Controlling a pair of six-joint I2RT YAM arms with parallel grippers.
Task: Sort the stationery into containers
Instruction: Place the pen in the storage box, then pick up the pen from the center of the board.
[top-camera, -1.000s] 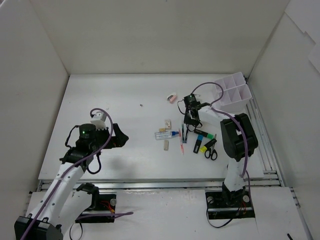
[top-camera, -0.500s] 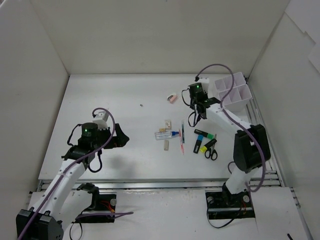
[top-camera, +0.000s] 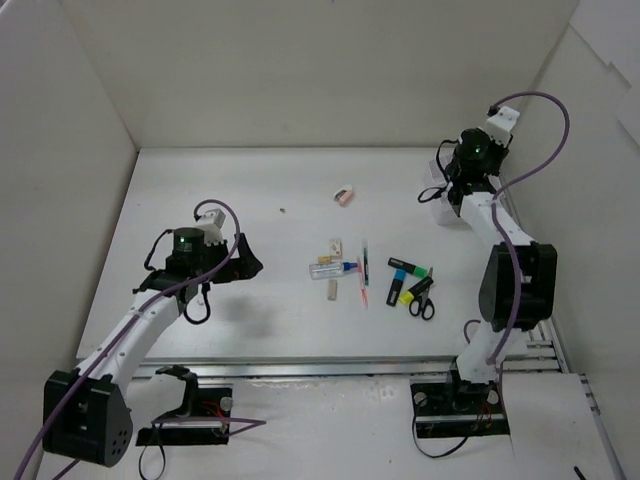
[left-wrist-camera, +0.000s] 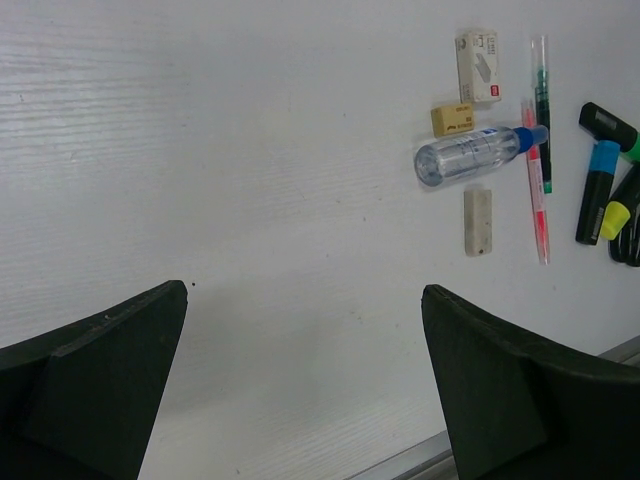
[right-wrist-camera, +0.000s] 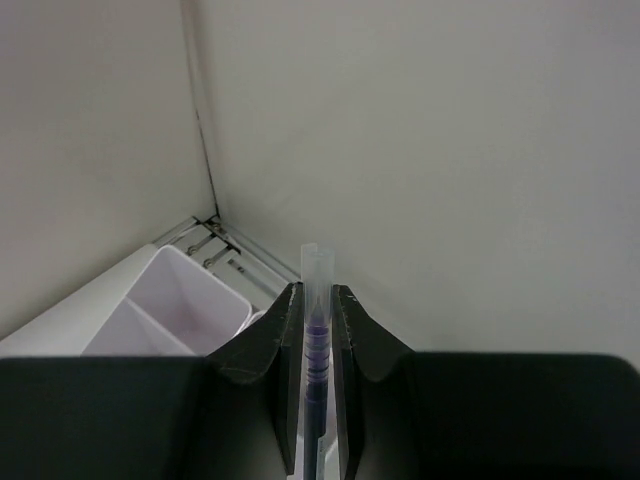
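The right gripper (right-wrist-camera: 317, 300) is clamped on a thin pen (right-wrist-camera: 317, 268) with a clear cap and a dark bluish core. The pen sits upright between the two fingers and its tip pokes out past them. In the right wrist view the white box (right-wrist-camera: 175, 295) lies below and to the left of the pen, with two of its square compartments open to view. From the top camera the right gripper (top-camera: 470, 155) hangs over the far end of the box (top-camera: 436, 196), and the arm hides most of the box.

The rest of the stationery lies on the table (top-camera: 250, 200), left of the box and nearer the arm bases. Closest to the box are the scissors (top-camera: 422, 303) and three markers with green (top-camera: 410, 267), yellow (top-camera: 408, 294) and blue (top-camera: 395, 289) caps, all bunched together. Further from the box are a red pen (left-wrist-camera: 536, 190) and a dark pen (left-wrist-camera: 541, 100), side by side, then a clear tube (left-wrist-camera: 468, 156) whose blue cap touches the red pen. Three beige erasers (left-wrist-camera: 478, 222) lie round the tube. A pink eraser (top-camera: 344, 196) lies alone, left of the box and near its level.

The left gripper (left-wrist-camera: 305, 385) is far left of the box, spread wide and holding nothing.
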